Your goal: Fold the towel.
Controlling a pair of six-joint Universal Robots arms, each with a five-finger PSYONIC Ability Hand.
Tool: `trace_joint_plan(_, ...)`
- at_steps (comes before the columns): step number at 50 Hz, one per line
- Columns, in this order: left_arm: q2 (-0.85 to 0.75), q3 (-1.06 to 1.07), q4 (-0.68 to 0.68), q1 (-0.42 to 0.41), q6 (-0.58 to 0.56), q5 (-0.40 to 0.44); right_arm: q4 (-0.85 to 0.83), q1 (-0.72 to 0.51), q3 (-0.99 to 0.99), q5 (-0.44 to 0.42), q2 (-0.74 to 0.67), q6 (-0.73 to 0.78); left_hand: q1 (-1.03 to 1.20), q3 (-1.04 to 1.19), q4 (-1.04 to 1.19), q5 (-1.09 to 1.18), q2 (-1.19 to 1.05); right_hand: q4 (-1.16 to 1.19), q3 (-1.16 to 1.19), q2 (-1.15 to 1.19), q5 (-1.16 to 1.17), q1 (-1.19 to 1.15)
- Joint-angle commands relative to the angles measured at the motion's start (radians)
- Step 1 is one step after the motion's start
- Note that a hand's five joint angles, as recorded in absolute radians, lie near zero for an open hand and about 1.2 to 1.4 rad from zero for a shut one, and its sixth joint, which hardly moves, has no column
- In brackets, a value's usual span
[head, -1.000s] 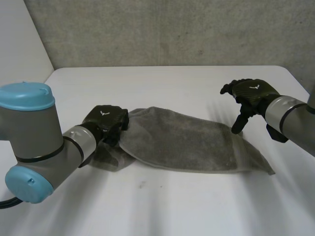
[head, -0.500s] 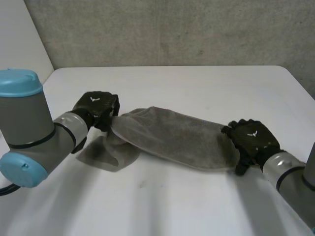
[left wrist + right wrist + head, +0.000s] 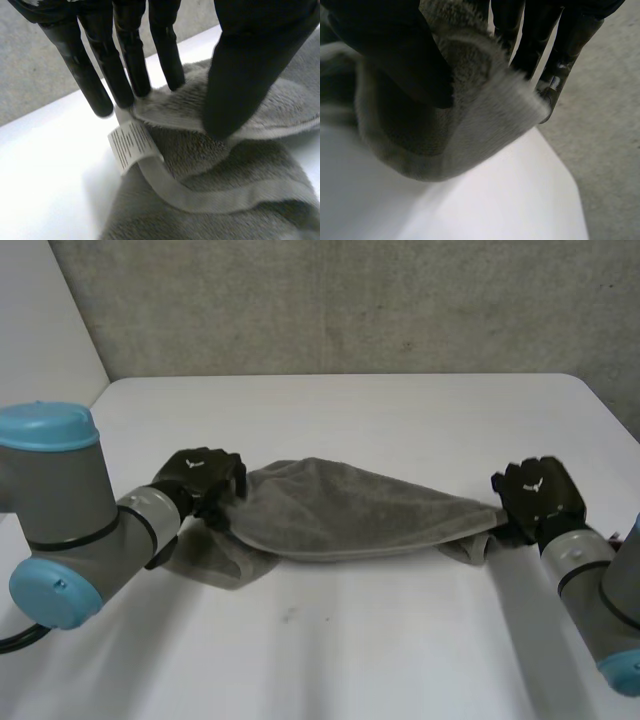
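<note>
A grey towel (image 3: 340,510) lies stretched across the white table (image 3: 350,650) between my two hands. My left hand (image 3: 205,475) is at its left end. There the thumb (image 3: 250,75) presses a folded edge of the towel (image 3: 240,165) against the straight fingers (image 3: 125,65), beside a white care label (image 3: 131,142). My right hand (image 3: 535,490) holds the right end. Its thumb (image 3: 395,50) and fingers (image 3: 565,45) pinch a hemmed corner of the towel (image 3: 470,125) just above the table. A loose flap sags onto the table below the left hand.
A grey wall (image 3: 350,300) runs behind the table's far edge. The table's right edge passes close to my right arm (image 3: 590,580). Bare tabletop lies in front of and behind the towel.
My right hand dropped from above the towel to its right end, closed on the corner and drew it rightward. The towel is now pulled long between the hands. The left hand shifted slightly.
</note>
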State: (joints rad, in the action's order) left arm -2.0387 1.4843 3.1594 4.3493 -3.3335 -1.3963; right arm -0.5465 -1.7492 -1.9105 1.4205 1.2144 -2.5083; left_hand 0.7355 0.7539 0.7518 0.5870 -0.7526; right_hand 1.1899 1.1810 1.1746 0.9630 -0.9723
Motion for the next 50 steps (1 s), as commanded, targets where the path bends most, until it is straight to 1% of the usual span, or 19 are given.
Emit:
trace_joint_plan(1,-0.003,0.034,0.011,-0.001,-0.001,0.008,0.026,-0.001,0.048,0.006,0.04,-0.078,-0.485,-0.504,-0.502,-0.511,0.502,0.206,0.215,0.222,0.259,-0.424)
trace_joint_plan(3,-0.003,0.039,0.013,0.004,-0.003,0.011,0.054,0.002,0.059,0.005,0.04,-0.099,-0.522,-0.54,-0.538,-0.548,0.539,0.206,0.215,0.222,0.259,-0.424)
trace_joint_plan(5,-0.003,0.05,0.017,0.012,-0.001,0.013,0.136,0.005,0.094,0.002,0.042,-0.132,-0.534,-0.552,-0.55,-0.56,0.551,0.206,0.215,0.222,0.259,-0.424)
trace_joint_plan(6,-0.003,0.05,0.017,0.012,-0.001,0.013,0.137,0.005,0.094,0.002,0.042,-0.132,-0.534,-0.552,-0.55,-0.56,0.551,0.206,0.215,0.222,0.259,-0.424)
trace_joint_plan(7,-0.003,0.059,0.024,0.024,-0.001,0.013,0.181,0.005,0.117,0.0,0.04,-0.148,-0.54,-0.558,-0.556,-0.566,0.557,0.206,0.215,0.222,0.259,-0.424)
trace_joint_plan(8,-0.003,0.059,0.024,0.024,-0.001,0.013,0.181,0.005,0.117,0.0,0.04,-0.149,-0.54,-0.558,-0.556,-0.566,0.557,0.206,0.215,0.222,0.259,-0.424)
trace_joint_plan(10,0.0,0.085,0.051,0.052,-0.003,0.022,0.267,0.005,0.16,0.0,0.037,-0.202,-0.531,-0.549,-0.547,-0.557,0.548,0.206,0.215,0.222,0.259,-0.424)
trace_joint_plan(11,0.0,0.085,0.051,0.052,-0.003,0.022,0.267,0.005,0.16,0.0,0.037,-0.202,-0.531,-0.549,-0.547,-0.557,0.548,0.206,0.215,0.222,0.259,-0.424)
trace_joint_plan(13,0.005,0.112,0.095,0.062,-0.004,0.048,0.339,0.008,0.206,-0.005,0.027,-0.268,-0.519,-0.538,-0.535,-0.545,0.536,0.206,0.215,0.222,0.259,-0.424)
trace_joint_plan(16,0.005,0.122,0.125,0.062,-0.008,0.066,0.367,0.013,0.222,-0.008,0.027,-0.296,-0.516,-0.535,-0.532,-0.542,0.533,0.206,0.215,0.222,0.259,-0.424)
trace_joint_plan(18,0.003,0.14,0.186,0.061,-0.02,0.101,0.411,0.02,0.24,-0.034,0.03,-0.334,-0.507,-0.526,-0.524,-0.533,0.524,0.206,0.215,0.222,0.259,-0.424)
trace_joint_plan(24,-0.003,0.145,0.255,0.059,-0.034,0.14,0.436,0.02,0.257,-0.092,0.031,-0.348,-0.496,-0.514,-0.512,-0.522,0.513,0.206,0.215,0.222,0.259,-0.424)
trace_joint_plan(32,-0.049,0.145,0.347,0.061,-0.11,0.207,0.439,0.02,0.272,-0.098,0.022,-0.337,-0.443,-0.461,-0.459,-0.469,0.46,0.206,0.215,0.222,0.259,-0.424)
trace_joint_plan(34,-0.063,0.148,0.387,0.065,-0.153,0.255,0.444,0.022,0.278,-0.098,0.016,-0.337,-0.414,-0.432,-0.43,-0.44,0.431,0.206,0.215,0.222,0.259,-0.424)
trace_joint_plan(35,-0.063,0.148,0.387,0.065,-0.153,0.255,0.444,0.022,0.278,-0.098,0.016,-0.337,-0.413,-0.432,-0.43,-0.439,0.43,0.206,0.215,0.222,0.259,-0.424)
trace_joint_plan(37,-0.084,0.145,0.41,0.069,-0.196,0.298,0.468,0.025,0.301,-0.098,0.007,-0.337,-0.375,-0.394,-0.392,-0.401,0.392,0.206,0.215,0.222,0.259,-0.424)
trace_joint_plan(40,-0.097,0.145,0.412,0.081,-0.234,0.327,0.491,0.037,0.326,-0.095,0.004,-0.337,-0.375,-0.394,-0.392,-0.401,0.392,0.206,0.215,0.222,0.259,-0.424)
trace_joint_plan(46,-0.1,0.151,0.412,0.088,-0.268,0.353,0.5,0.053,0.363,-0.092,-0.006,-0.337,-0.358,-0.376,-0.374,-0.384,0.375,0.206,0.215,0.222,0.259,-0.424)
trace_joint_plan(50,-0.104,0.148,0.413,0.092,-0.268,0.361,0.517,0.056,0.401,-0.089,-0.029,-0.337,-0.261,-0.279,-0.277,-0.287,0.278,0.206,0.215,0.222,0.259,-0.424)
